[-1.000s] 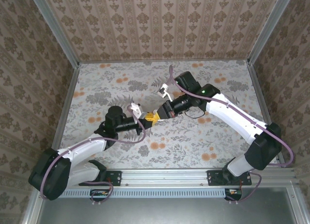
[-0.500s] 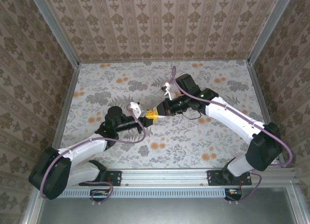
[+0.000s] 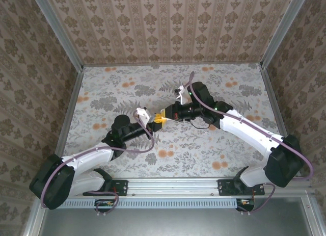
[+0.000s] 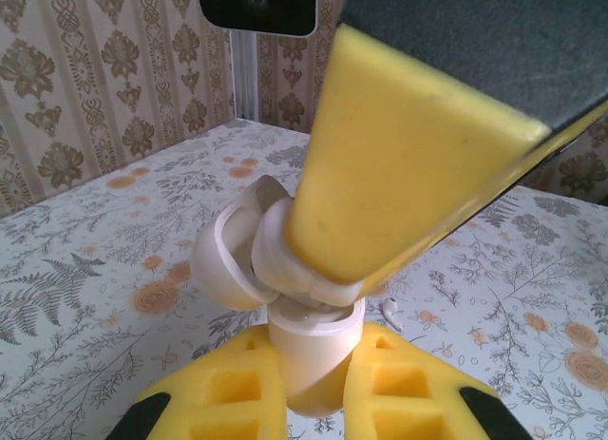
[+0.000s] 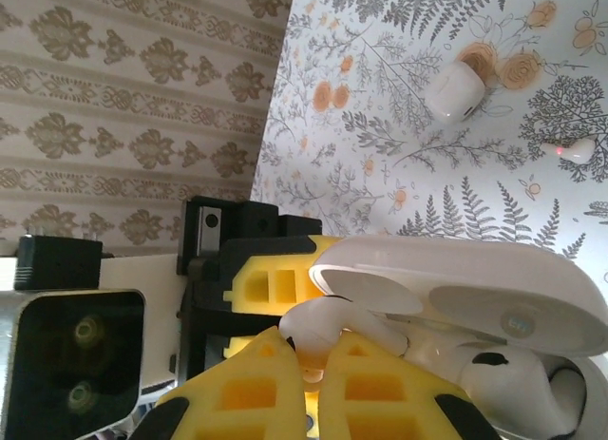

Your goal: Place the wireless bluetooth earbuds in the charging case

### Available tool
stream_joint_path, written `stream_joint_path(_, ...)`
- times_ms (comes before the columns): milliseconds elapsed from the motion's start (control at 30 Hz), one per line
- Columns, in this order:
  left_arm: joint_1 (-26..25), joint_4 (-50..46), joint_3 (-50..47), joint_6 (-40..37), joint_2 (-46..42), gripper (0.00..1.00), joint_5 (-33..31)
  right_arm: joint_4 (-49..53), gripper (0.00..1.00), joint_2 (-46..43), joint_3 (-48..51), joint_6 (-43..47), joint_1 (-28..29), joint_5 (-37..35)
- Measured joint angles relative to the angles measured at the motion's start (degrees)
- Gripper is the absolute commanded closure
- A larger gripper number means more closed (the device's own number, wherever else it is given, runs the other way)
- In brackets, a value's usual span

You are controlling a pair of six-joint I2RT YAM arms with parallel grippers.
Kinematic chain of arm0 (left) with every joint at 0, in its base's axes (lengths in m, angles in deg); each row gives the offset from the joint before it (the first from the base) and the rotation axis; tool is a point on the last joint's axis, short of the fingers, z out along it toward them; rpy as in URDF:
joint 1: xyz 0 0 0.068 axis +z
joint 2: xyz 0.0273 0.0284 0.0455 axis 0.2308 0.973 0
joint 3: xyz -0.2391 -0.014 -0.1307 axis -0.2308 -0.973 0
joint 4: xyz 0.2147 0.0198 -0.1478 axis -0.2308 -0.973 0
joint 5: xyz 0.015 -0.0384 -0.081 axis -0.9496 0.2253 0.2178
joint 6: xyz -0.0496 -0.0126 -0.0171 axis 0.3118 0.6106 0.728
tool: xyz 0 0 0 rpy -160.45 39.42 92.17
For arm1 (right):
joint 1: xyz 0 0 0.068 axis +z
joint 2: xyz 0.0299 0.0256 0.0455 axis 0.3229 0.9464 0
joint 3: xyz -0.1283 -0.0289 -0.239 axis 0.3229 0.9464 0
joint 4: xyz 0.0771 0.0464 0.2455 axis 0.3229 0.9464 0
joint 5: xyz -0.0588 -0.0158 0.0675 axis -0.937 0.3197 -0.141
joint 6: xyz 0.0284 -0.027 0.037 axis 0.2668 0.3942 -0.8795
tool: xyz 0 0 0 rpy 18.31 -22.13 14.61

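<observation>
In the left wrist view my left gripper (image 4: 313,343) is shut on the base of the white charging case (image 4: 309,350), held upright with its lid (image 4: 228,259) hinged open to the left. The right gripper's yellow finger (image 4: 399,164) reaches down into the case mouth. My right gripper (image 5: 318,353) is shut on one white earbud (image 5: 334,328) at the case opening, beneath the open lid (image 5: 465,278). Another earbud (image 4: 389,313) lies on the table behind the case. In the top view the left gripper (image 3: 154,123) and right gripper (image 3: 164,115) meet mid-table.
A white rounded lump (image 5: 454,90) rests on the floral tabletop, and a small white earbud (image 5: 576,150) lies near it. Patterned walls with metal posts (image 3: 69,111) enclose the table on the left, back and right.
Both grippers have stayed together at the case and drifted a little toward the back of the table. The right arm has swung lower and more level.
</observation>
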Motion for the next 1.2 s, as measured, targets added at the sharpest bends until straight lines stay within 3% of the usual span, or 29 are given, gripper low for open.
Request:
stream_joint_path(500, -1.70, 3.89, -0.66, 0.00, 0.00, 1.00, -5.35, -17.57, 0.94, -2.14, 6.58, -16.79, 0.00, -0.37)
stream_joint_path(1200, -2.03, 7.87, -1.07, 0.44, 0.22, 1.00, -9.40, -25.51, 0.95, -2.36, 9.70, -23.10, 0.35, -1.18)
